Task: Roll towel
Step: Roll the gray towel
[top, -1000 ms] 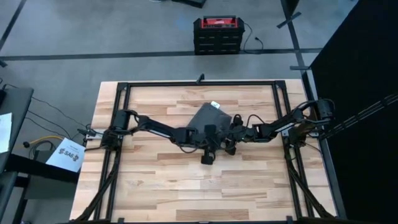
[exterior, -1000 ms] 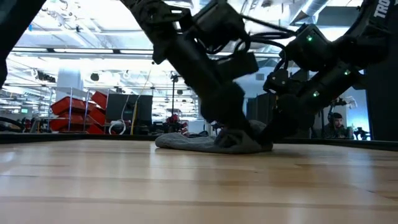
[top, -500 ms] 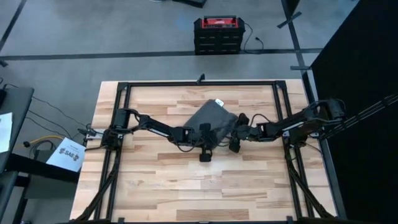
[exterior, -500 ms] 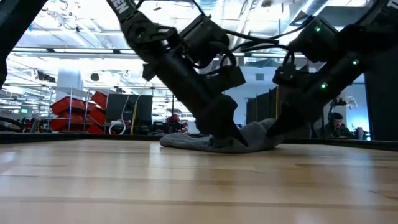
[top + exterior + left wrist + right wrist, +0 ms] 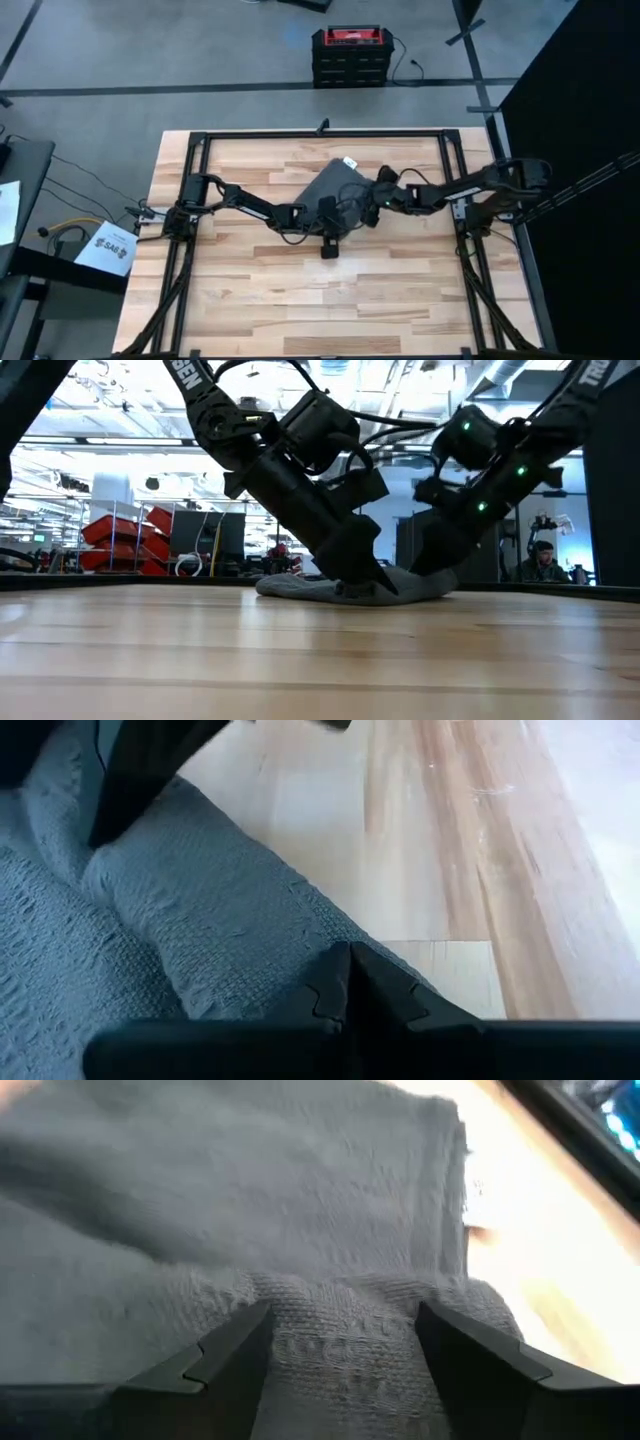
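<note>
The dark grey towel (image 5: 328,187) lies bunched on the far middle of the wooden table, its white tag (image 5: 349,163) at the far edge. Its near edge is turned over into a thick fold (image 5: 200,910). My left gripper (image 5: 345,968) is shut, its tips down on that fold at the towel's near side (image 5: 372,582). My right gripper (image 5: 340,1345) comes in from the right (image 5: 372,203) with its fingers open over the fold. The other arm's dark finger (image 5: 150,770) shows farther along the fold. My left gripper presses its shut fingertips (image 5: 350,982) on the fold's near edge (image 5: 300,935), slanting down from the near left. The towel stays on the table. My right gripper is open over the thick fold (image 5: 340,1315), several layers, coming from the table's right and slanting down. The fold rests on the towel's flat part (image 5: 300,1190).
A black frame (image 5: 320,133) runs round the table's edges. A red and black case (image 5: 347,55) stands on the floor beyond the far edge. Bare wood (image 5: 320,300) spreads over the near half of the table.
Only the right gripper has gone toward the far edge, over the towel. The towel's near edge has been turned over onto the rest, and its far part with the tag has stayed in place.
</note>
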Available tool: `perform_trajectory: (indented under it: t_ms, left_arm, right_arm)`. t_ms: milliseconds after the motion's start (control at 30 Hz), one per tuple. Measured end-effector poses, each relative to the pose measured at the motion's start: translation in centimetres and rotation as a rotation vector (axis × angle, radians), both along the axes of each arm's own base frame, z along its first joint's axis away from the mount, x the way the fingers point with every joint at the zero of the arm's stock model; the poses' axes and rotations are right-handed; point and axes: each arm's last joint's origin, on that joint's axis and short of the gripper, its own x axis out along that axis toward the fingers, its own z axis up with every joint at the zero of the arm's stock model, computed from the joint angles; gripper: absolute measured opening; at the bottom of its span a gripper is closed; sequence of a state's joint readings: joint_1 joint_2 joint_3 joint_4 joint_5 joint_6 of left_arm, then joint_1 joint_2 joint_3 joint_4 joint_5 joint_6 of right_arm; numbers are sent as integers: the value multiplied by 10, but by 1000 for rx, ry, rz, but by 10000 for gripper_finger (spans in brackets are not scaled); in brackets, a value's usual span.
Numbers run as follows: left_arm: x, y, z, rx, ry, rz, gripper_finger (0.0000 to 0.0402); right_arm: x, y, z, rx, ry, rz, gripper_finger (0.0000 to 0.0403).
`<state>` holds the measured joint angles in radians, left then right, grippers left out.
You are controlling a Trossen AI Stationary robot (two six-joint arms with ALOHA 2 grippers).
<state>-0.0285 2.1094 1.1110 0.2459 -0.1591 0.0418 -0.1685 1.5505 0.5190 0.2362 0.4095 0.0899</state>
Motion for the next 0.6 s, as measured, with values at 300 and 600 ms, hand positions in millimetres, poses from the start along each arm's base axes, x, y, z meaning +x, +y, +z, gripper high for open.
perform_trajectory:
  t_ms: [300, 600]
  left_arm:
    - [0, -4, 0, -25, -9, 37, 0]
    - [-5, -4, 22, -44, -24, 29, 0]
  right_arm:
    - [-4, -21, -5, 33, -15, -105, 240]
    - [-6, -20, -6, 46, -5, -146, 240]
